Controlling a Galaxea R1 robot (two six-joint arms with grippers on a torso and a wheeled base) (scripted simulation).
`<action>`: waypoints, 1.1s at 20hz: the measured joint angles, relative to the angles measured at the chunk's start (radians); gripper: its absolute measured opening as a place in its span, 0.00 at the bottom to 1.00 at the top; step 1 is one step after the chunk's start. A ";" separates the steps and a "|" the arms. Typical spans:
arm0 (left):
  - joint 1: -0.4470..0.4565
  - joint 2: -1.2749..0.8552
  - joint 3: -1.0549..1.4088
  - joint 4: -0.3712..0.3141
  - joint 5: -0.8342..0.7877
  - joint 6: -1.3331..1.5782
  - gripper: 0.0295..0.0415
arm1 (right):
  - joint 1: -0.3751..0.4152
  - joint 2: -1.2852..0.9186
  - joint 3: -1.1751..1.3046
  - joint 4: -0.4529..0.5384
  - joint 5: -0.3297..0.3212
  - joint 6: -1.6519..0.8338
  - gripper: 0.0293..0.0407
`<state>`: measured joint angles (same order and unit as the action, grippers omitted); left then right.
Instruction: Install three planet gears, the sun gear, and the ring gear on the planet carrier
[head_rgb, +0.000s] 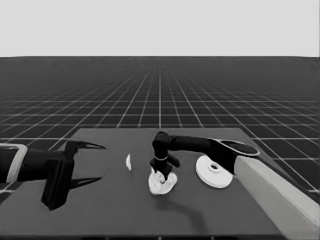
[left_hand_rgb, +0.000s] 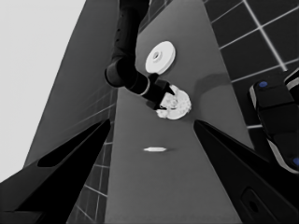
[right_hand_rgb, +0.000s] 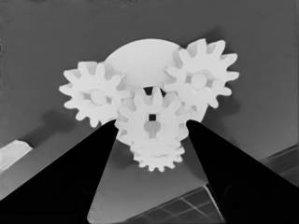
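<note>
Your right gripper has its two fingers closed against the sides of the sun gear, holding it over the middle of the smaller round part, at the centre of the table. Around it sit three planet gears, two of them seated on either side and a third showing just beneath the held one. I judge the sun gear is still above its seat and not yet let go. Seating it will leave the larger round part, lying near on the right, still to go on top. A thin white piece lies apart. Your left gripper waits spread open over the table's left end.
</note>
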<state>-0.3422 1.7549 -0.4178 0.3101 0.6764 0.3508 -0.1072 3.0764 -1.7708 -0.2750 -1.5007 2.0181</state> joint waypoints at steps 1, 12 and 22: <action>0.000 0.000 0.000 0.000 0.000 0.000 0.75 | 0.000 0.000 0.000 0.000 0.000 0.010 0.14; 0.000 0.000 0.000 0.000 0.000 0.000 0.75 | 0.000 0.000 0.000 0.000 0.000 0.126 0.14; 0.000 0.000 0.000 0.000 0.000 0.000 0.75 | 0.000 0.000 0.000 0.000 0.000 0.230 0.14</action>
<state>-0.3422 1.7549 -0.4178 0.3101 0.6764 0.3508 -0.1072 3.0764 -1.7708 -0.2750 -1.5007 2.2485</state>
